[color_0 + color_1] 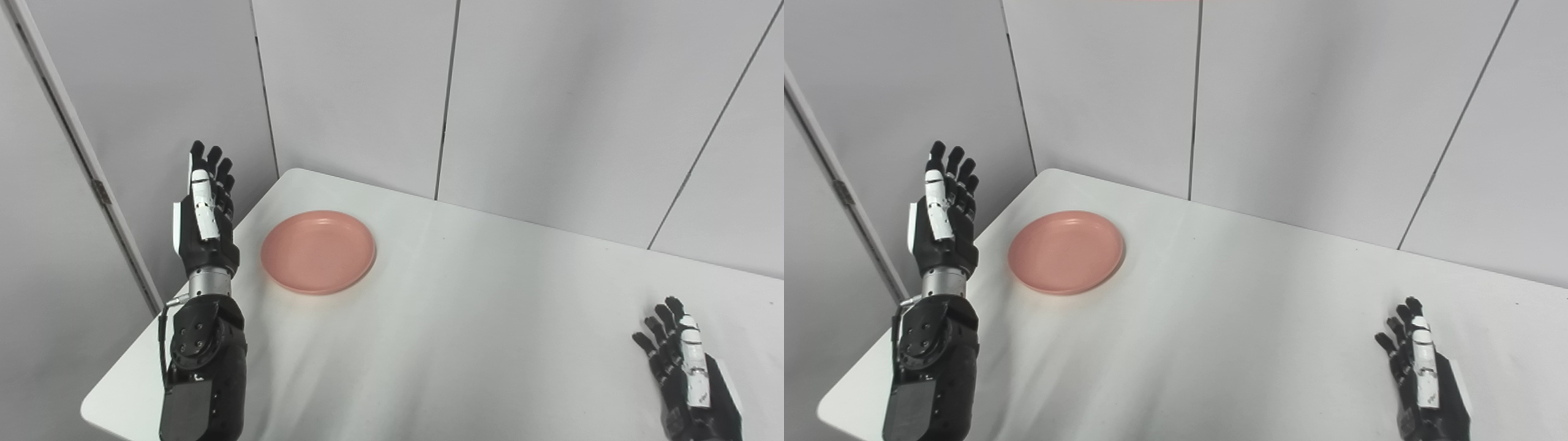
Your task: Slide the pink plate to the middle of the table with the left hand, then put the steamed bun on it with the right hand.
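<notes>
1. Pink plate: left-centre of frame, on the white table near its left edge. Not yet slid to the middle.
2. Left hand: raised just left of the plate, fingers straight and apart, holding nothing; apparently poised to push the plate sideways.
3. Right hand: lower right of frame, fingers spread, empty, waiting.
4. Steamed bun: not visible in either view.

Pink plate, round, shallow, upright & seemingly empty, sits near table's far-left corner.
</notes>
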You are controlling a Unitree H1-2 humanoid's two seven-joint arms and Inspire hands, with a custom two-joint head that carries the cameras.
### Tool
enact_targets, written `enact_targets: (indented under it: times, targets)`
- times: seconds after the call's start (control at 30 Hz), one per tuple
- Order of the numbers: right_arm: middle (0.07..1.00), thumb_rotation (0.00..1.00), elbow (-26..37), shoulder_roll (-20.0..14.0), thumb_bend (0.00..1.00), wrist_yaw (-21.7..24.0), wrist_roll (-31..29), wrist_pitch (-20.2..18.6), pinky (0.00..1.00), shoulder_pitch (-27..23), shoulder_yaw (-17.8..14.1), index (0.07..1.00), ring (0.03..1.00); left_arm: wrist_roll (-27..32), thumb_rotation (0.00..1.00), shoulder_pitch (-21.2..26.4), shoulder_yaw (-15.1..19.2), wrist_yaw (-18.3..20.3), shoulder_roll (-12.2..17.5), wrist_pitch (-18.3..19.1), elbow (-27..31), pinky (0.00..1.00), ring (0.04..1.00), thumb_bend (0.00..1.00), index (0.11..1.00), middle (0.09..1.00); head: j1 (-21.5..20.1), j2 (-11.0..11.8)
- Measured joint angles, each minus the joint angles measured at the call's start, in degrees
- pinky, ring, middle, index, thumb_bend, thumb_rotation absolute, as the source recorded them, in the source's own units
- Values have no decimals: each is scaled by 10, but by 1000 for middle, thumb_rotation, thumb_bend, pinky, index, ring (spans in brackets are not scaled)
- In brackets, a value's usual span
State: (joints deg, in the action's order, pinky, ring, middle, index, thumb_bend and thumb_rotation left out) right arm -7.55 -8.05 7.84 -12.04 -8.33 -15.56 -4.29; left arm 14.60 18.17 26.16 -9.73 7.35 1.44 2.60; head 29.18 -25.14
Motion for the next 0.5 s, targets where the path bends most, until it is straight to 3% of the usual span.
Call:
enact_targets:
  times: [0.5]
  targets:
    - [1000, 1000, -1, -2, 71, 2, 0, 1, 1000, 0, 0, 1000, 1000, 21, 1000, 1, 6, 0, 10, -4, -60, 1000, 971, 452, 989, 978, 4, -4]
